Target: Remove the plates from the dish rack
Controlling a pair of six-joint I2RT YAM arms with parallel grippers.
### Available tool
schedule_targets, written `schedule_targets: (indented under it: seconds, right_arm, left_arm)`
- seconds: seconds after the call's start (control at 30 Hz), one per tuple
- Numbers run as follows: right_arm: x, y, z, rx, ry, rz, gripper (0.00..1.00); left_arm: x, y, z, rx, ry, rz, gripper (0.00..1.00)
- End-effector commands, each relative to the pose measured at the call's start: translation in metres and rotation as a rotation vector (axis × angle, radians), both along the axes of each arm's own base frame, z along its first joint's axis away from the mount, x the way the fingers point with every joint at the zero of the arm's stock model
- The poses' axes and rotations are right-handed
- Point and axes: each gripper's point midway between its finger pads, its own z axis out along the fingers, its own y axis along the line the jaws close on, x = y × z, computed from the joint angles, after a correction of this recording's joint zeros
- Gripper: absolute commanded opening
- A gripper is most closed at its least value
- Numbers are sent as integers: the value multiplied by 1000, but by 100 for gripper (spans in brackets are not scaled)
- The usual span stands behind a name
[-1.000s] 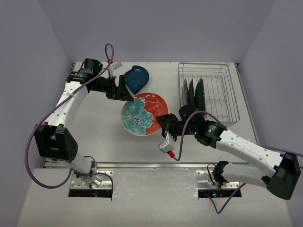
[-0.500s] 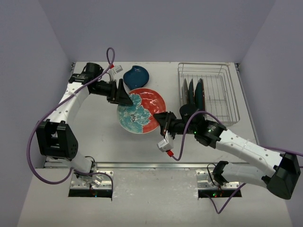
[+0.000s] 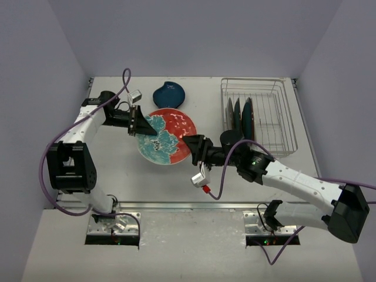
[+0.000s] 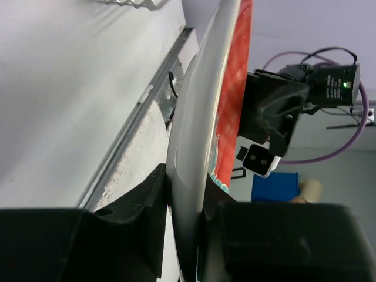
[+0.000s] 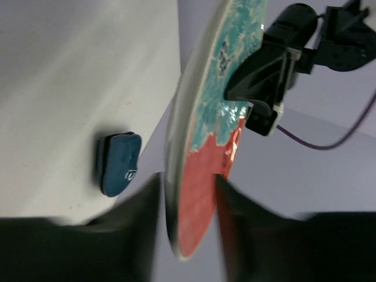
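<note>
A pale table (image 3: 117, 170) is boxed in by lavender walls (image 3: 194, 35). At the left, the left gripper (image 3: 143, 122) is clamped on the left rim of a round teal-and-red plate with a pale underside (image 3: 170, 138), which is held off the table near its centre. The right gripper (image 3: 195, 150) is at the plate's right rim. Its fingers straddle the edge, but they are opening, letting go of it.

This looks like a handover toward the left. To do it well, one claw should hold firm before the other lets go. The plate should then go down flat on bare table.

Just behind the plate lies a dark blue leaf-shaped dish (image 3: 168, 94), close enough to be knocked. At the far right, a silvery wire dish rack (image 3: 276, 94) holds three upright plates (image 3: 239, 114) not yet unloaded.
</note>
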Motion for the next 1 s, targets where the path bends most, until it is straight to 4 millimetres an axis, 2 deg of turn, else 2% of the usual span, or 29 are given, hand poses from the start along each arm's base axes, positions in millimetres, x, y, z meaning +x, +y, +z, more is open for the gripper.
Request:
schedule_targets:
  seconds: [0.0,0.03,0.13,0.23,0.33,0.57,0.8,0.97]
  right_arm:
    - [7,-1,79,220,-188,-37,71]
    - [8,-3,75,216,-183,-51,81]
    - [13,-9,69,206,-179,-94,91]
    - [17,-16,64,200,-156,-136,95]
    - [20,-22,64,201,-128,-174,96]
    - [27,-37,55,175,-84,-264,99]
    - [31,-50,52,168,-40,-337,99]
    - [35,-56,54,190,7,-394,99]
  left_arm:
    - [40,52,11,-49,-102,130,0]
    - [46,64,10,-44,-112,160,0]
    - [70,109,2,-41,-91,281,0]
    - [89,152,-16,34,-85,387,0]
    - [104,185,-41,162,-106,462,0]
    - [143,224,-87,308,-102,592,0]
    - [183,247,-109,305,-45,729,0]
    - [203,258,-118,323,-36,765,0]
